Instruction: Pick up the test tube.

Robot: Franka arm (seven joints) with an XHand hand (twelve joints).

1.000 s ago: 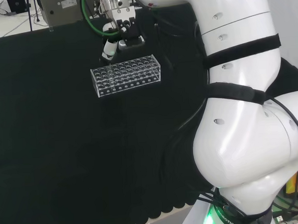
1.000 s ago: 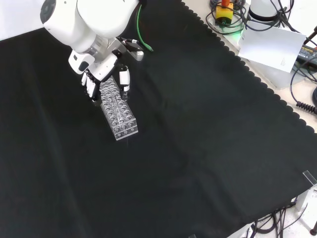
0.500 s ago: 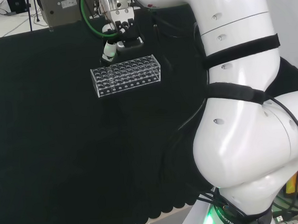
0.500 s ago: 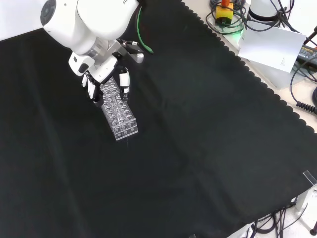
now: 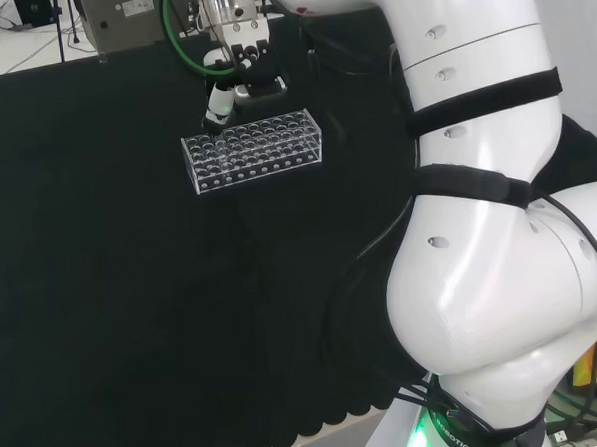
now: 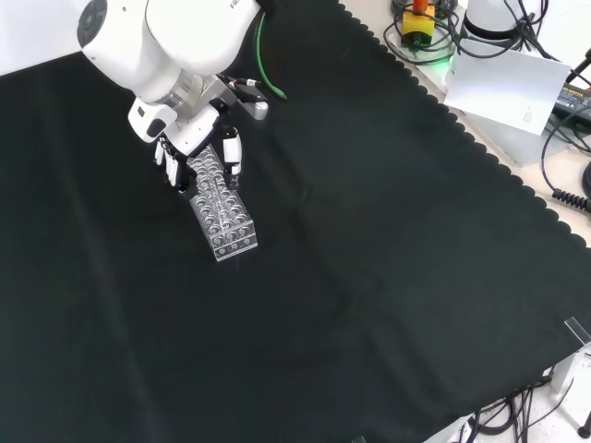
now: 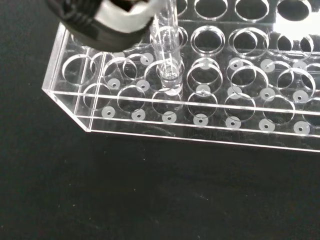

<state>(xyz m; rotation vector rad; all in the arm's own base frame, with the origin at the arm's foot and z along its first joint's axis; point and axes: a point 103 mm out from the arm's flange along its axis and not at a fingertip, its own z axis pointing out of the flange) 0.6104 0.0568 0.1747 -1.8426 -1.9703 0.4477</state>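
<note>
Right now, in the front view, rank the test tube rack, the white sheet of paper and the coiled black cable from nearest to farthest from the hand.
1. Test tube rack: directly under the hand, at the upper left.
2. White sheet of paper: far across the cloth, at the upper right.
3. Coiled black cable: at the right edge, beyond the cloth's scalloped border, slightly farther off.

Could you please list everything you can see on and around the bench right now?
rack: one, clear plastic, on the cloth, left of the arm in the head view
test tube: one, clear, upright in a hole near one end of the rack
cloth: one, black, scalloped edge, covering the bench
paper sheet: one, white, beyond the cloth at upper right of the front view
cables: several, black, at the right edge of the front view
arm: one, white, right side of the head view
hand: one, black and white, over the rack's far end, fingers curled by the tube
</note>
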